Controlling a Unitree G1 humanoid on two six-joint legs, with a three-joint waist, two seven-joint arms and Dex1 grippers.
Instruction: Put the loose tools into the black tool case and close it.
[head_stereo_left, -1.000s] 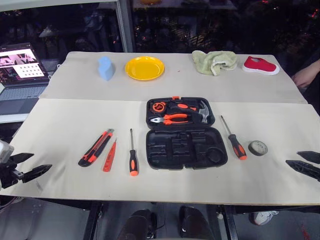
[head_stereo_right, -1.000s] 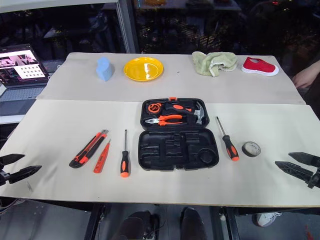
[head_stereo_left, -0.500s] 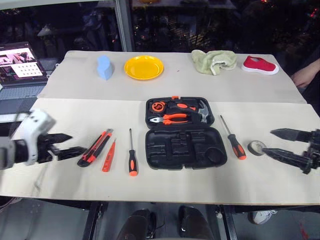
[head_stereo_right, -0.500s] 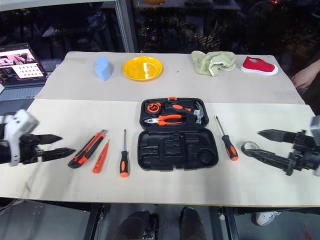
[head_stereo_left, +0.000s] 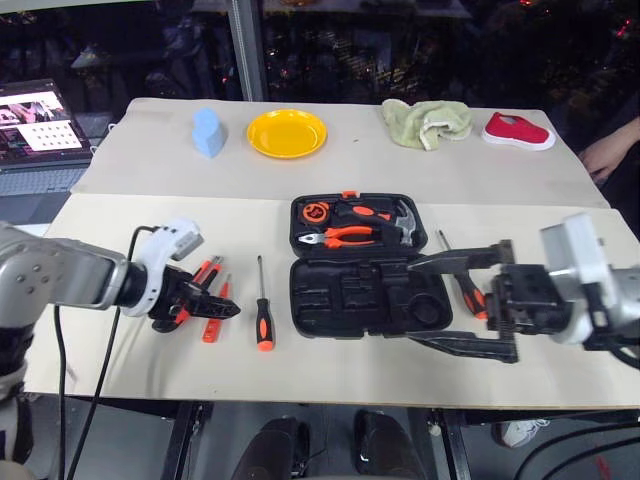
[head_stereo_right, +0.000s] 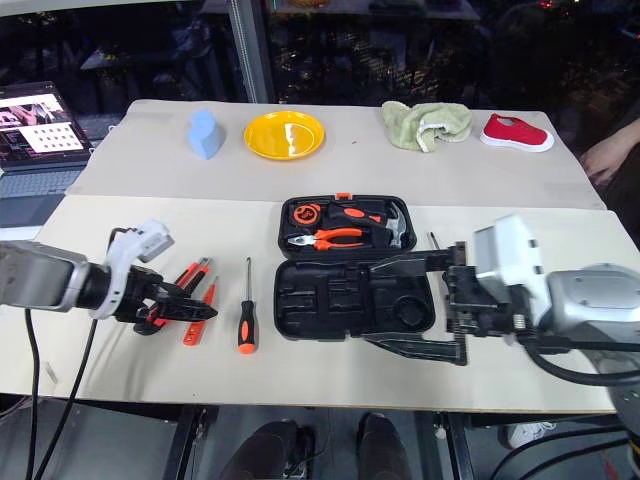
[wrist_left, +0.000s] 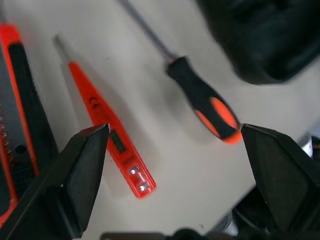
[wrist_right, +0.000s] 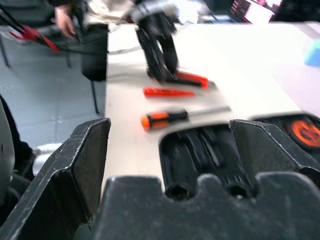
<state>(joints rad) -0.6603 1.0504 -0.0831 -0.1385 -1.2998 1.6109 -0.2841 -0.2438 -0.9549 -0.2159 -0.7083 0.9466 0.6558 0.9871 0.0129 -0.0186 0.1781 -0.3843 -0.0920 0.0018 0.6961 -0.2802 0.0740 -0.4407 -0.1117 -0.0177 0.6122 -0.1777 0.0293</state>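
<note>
From the head views, the black tool case (head_stereo_left: 365, 266) lies open in the middle of the table (head_stereo_left: 130, 250), its far half holding the orange-handled pliers (head_stereo_left: 340, 237) and hammer (head_stereo_left: 408, 222). To its left lie a black-and-orange screwdriver (head_stereo_left: 262, 310), the slim orange tester screwdriver (head_stereo_left: 214, 318) and the utility knife (head_stereo_left: 195, 285). The left pincer (head_stereo_left: 213, 307) hangs over the knife and tester, fingers spread and empty. The right pincer (head_stereo_left: 428, 304) (also wide open, holding nothing) reaches in from the right across the case's near half, partly hiding the second screwdriver (head_stereo_left: 470, 290).

In the left wrist view, the tester screwdriver (wrist_left: 107, 132) and the screwdriver's handle (wrist_left: 204, 101) lie between the parted fingers (wrist_left: 80, 175), with the knife (wrist_left: 20, 120) beside them.

The right wrist view looks between open fingers (wrist_right: 75, 170) over the case (wrist_right: 205, 155) toward the left pincer (wrist_right: 157, 55).
</note>
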